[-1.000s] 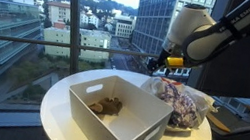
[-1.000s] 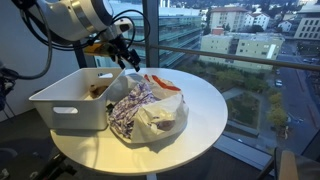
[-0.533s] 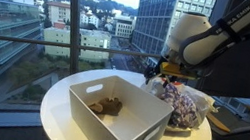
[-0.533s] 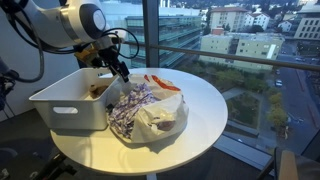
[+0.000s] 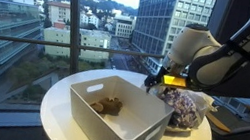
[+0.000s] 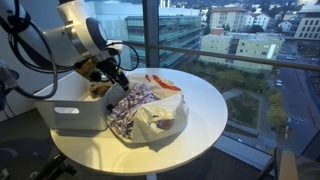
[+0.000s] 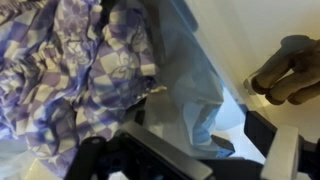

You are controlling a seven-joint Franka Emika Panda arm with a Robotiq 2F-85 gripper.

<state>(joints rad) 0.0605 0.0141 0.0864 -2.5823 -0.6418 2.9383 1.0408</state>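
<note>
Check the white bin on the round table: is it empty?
No, a small brown object lies on the bottom inside the white bin.

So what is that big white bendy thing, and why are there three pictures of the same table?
That bendy thing is a robot arm. At its tip sits a gripper, a claw for picking things up. Two pictures come from cameras standing near the round white table, each at a different spot. The close-up comes from a camera on the arm's wrist. On the table are a white tub with a brown lump in it, and a plastic bag holding purple checked cloth. The gripper hangs low by the tub's edge, next to the bag. It is open and not holding anything.
</note>
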